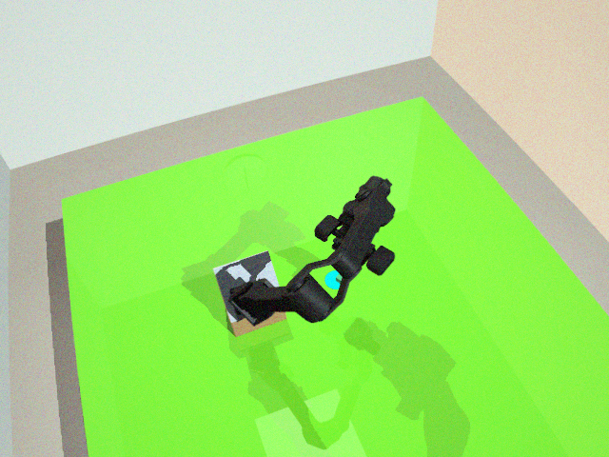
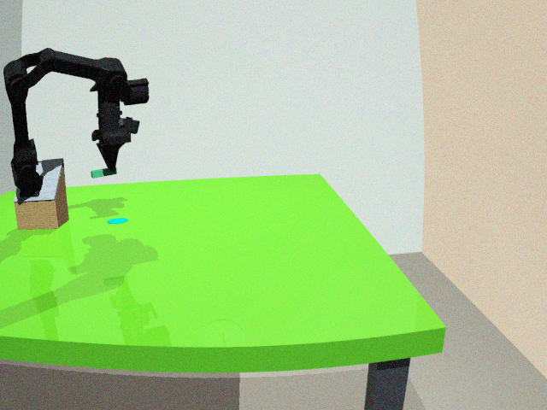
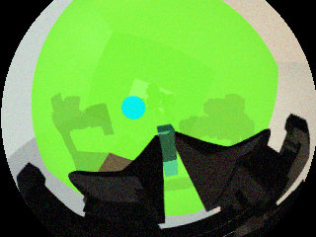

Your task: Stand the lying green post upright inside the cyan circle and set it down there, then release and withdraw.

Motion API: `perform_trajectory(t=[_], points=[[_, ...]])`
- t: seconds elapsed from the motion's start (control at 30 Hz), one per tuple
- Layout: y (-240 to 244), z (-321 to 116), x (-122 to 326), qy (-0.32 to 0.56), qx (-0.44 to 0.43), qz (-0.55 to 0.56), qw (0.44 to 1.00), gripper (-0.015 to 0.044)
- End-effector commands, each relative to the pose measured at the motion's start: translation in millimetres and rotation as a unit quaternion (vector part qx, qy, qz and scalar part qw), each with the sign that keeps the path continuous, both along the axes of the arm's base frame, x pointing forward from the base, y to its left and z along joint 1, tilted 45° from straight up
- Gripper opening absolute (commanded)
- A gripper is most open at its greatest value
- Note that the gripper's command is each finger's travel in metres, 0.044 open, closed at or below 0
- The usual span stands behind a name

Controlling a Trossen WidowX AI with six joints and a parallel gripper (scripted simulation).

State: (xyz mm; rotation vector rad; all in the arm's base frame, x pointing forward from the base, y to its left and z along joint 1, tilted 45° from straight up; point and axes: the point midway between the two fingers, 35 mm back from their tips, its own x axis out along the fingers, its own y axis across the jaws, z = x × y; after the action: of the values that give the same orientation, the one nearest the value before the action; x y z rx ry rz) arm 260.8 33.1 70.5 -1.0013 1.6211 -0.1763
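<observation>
The hand (image 2: pixel 108 167), closed on the post (image 2: pixel 102 172), holds it lying level, high above the circle (image 2: pixel 117 220).

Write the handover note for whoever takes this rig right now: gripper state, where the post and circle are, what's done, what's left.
Gripper: shut on the green post, pointing down, held well above the table.
Post: gripped at one end, lying roughly level in the air, not upright.
Cyan circle: on the table below the gripper, bare.
Done: post picked up and carried over the circle area.
Left: turn the post upright, lower it into the circle, release, withdraw.
</observation>
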Motion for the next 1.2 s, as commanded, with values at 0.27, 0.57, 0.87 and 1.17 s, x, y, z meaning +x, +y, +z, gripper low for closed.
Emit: perform_trajectory(t=[0.27, 0.57, 0.87, 1.17], points=[[28, -22, -6, 0.118, -0.009, 0.13, 0.984, 0.0023], [47, -40, -15, 0.211, -0.021, 0.226, 0.951, 0.0023], [46, -43, -17, 0.223, -0.005, 0.229, 0.947, 0.0023], [41, -47, -21, 0.231, 0.028, 0.224, 0.946, 0.0023]])
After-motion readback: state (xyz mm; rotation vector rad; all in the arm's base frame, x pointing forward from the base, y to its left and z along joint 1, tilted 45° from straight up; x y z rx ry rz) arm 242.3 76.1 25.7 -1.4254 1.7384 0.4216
